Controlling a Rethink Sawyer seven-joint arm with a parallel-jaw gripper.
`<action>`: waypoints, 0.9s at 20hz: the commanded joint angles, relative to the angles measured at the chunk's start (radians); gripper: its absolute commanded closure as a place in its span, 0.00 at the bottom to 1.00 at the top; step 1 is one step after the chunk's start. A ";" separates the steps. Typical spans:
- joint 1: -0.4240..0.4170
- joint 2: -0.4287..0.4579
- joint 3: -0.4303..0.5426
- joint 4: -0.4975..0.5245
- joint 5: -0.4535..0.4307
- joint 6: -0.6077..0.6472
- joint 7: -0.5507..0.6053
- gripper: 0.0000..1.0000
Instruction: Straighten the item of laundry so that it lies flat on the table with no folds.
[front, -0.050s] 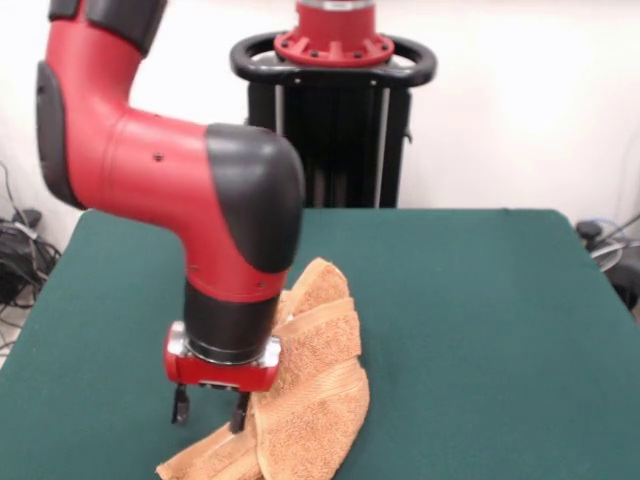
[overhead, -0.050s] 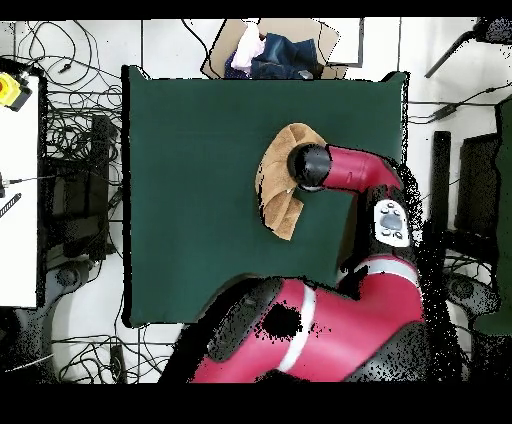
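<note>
One crumpled towel (front, -0.050s: 315, 385) lies folded on the green bench (front, -0.050s: 480, 330), just beside and partly under the gripper (front, -0.050s: 210, 408), whose fingers hang spread, grasping nothing; the arm (overhead, -0.050s: 355, 170) hides part of the towel from above

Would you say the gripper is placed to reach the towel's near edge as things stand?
Probably yes: the gripper hangs open just above the towel, at its folded near edge, with nothing between them.

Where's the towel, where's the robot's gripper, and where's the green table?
towel (front, -0.050s: 315, 400): front view, on the folded terry cloth.
gripper (front, -0.050s: 210, 407): front view, midway between its two black fingertips.
table (front, -0.050s: 480, 320): front view, on bare green top.
</note>
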 joint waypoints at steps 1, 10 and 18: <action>0.088 0.058 -0.093 -0.065 -0.077 0.119 0.115 0.00; 0.117 0.073 -0.139 -0.086 -0.094 0.138 0.109 0.00; 0.166 0.106 -0.218 -0.134 -0.122 0.218 0.082 0.00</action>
